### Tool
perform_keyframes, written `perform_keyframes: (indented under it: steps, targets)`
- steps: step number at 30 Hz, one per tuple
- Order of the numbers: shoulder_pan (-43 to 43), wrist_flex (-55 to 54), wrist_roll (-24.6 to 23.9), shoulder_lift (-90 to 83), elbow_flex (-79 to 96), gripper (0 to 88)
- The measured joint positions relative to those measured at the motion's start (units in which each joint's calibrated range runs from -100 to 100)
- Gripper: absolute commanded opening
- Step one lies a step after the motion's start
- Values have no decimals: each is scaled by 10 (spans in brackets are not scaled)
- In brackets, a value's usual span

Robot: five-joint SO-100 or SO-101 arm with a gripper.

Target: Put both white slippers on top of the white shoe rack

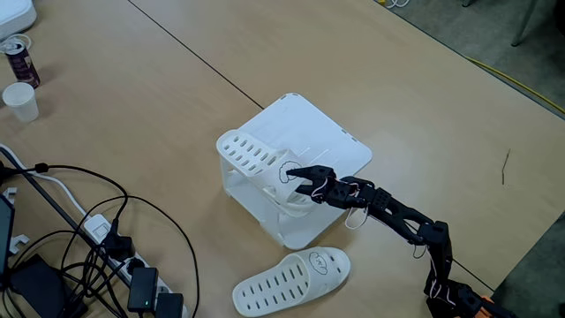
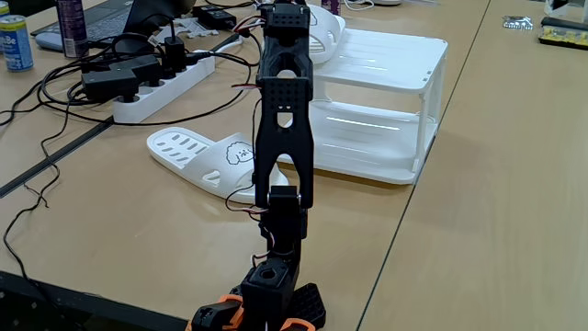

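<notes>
A black robot arm's fingers [image 1: 305, 181] are at one white slipper [image 1: 256, 159] lying on the white shoe rack [image 1: 327, 141]. The other slipper [image 1: 291, 280] lies on the desk [image 1: 424, 106] beside it.

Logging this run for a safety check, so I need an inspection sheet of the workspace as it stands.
Surface: tan wooden table, dark seam running across it.
Job's things: one white slipper on the white shoe rack; the second slipper on the table beside the rack.
Clutter: paper cup, drink can.
Grippers: gripper at the strap of the slipper on the rack; grip cannot be told.
Cables: power strip and tangled black leads.
Surroundings: grey floor past the table edge.
</notes>
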Motion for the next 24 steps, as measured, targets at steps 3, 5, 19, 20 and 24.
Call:
perform_keyframes:
  steps: [3, 5, 19, 20, 24]
  targets:
    - [8, 0, 0, 0, 31, 152]
    - [13, -2, 0, -1, 43, 152]
    - [13, -6, 0, -3, 56, 152]
    - [13, -7, 0, -8, 62, 152]
    - [15, -7, 0, -31, 92, 152]
